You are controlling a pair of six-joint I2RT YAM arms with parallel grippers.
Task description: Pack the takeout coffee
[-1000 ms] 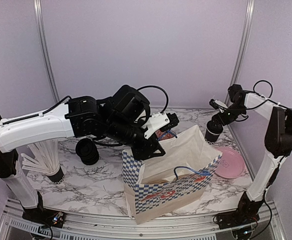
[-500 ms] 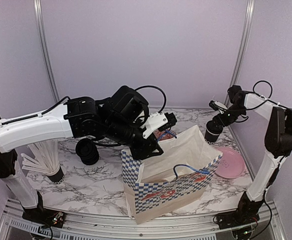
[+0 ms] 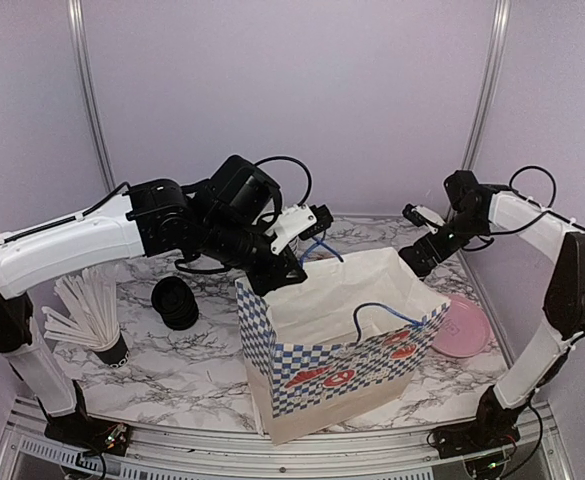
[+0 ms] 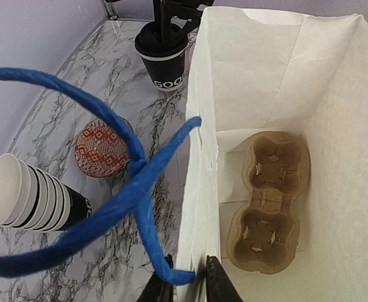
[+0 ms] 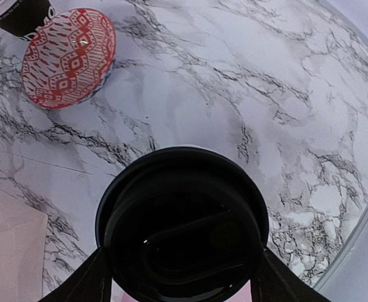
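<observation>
While the checkered paper bag (image 3: 342, 370) stands open near the middle of the desk (image 3: 192, 365), its rim is pinched at 11 o'clock by the left pincer (image 4: 189, 289). The fingers are clenched on the paper edge just where a blue rope handle (image 4: 133, 170) is fixed. The handle is seen looping up in front of the left wrist camera.

The takeout coffee (image 5: 180, 220), a black cup with a black lid, is found at 2 o'clock from the bag, just outside its far right corner. It is grasped from above by the right pincer (image 5: 182, 277), with one finger pressed to each side of the lid. Whether its base touches the desk cannot be told.

A brown cardboard cup carrier (image 4: 272, 201) is seen lying on the bottom of the bag. A red patterned bowl (image 4: 102, 148) and a stack of white-rimmed cups (image 4: 26, 195), laid on its side, are seen on the desk beyond the bag's far wall. At 9 o'clock from the bag a stack of black lids (image 3: 175, 300) is placed, and at 3 o'clock a pink plate (image 3: 459, 325).
</observation>
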